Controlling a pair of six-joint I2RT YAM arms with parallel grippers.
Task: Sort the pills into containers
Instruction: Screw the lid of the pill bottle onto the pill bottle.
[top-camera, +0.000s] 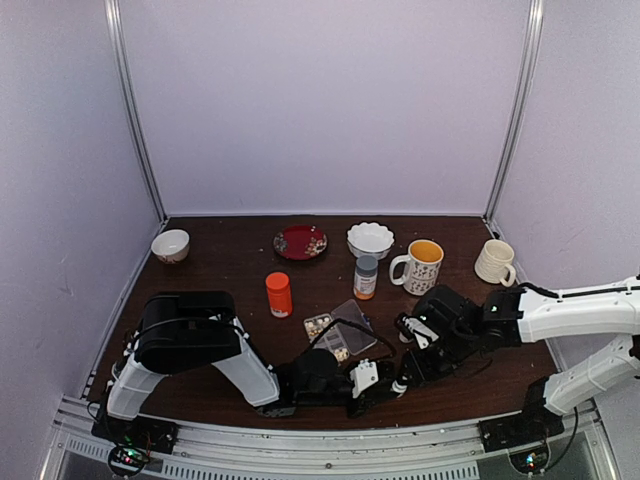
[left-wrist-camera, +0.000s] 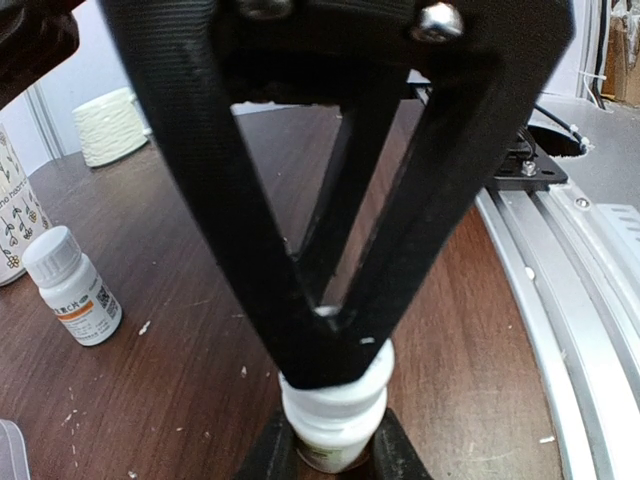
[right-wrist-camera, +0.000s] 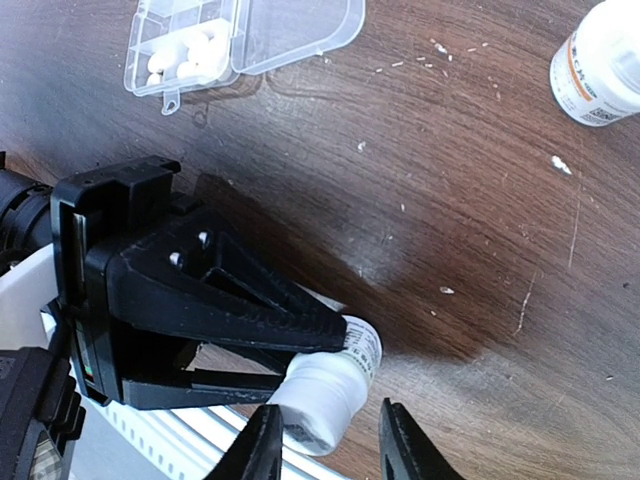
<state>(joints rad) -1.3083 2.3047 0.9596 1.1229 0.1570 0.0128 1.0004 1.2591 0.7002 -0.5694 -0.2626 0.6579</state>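
A small white bottle (right-wrist-camera: 322, 398) hangs just above the table's front edge. My left gripper (left-wrist-camera: 333, 455) is shut on its labelled body. My right gripper (right-wrist-camera: 330, 445) is open, its jaws on either side of the bottle's cap, with a thin gap showing at one finger (right-wrist-camera: 402, 440). In the left wrist view the right gripper's black fingers (left-wrist-camera: 420, 220) hide the cap's top. The clear pill box (top-camera: 340, 334) lies open behind both grippers. Several whitish pills (right-wrist-camera: 196, 52) sit in its cells and its lid (right-wrist-camera: 300, 28) is folded back flat.
A second small white bottle (right-wrist-camera: 600, 62) stands on the table to the right of the box. Behind stand an orange-red bottle (top-camera: 279, 294), a grey-capped bottle (top-camera: 366, 277), a patterned mug (top-camera: 420, 266), a cream mug (top-camera: 495, 262), a white bowl (top-camera: 370, 240), a red plate (top-camera: 300, 242) and a small bowl (top-camera: 170, 245). White crumbs dot the wood.
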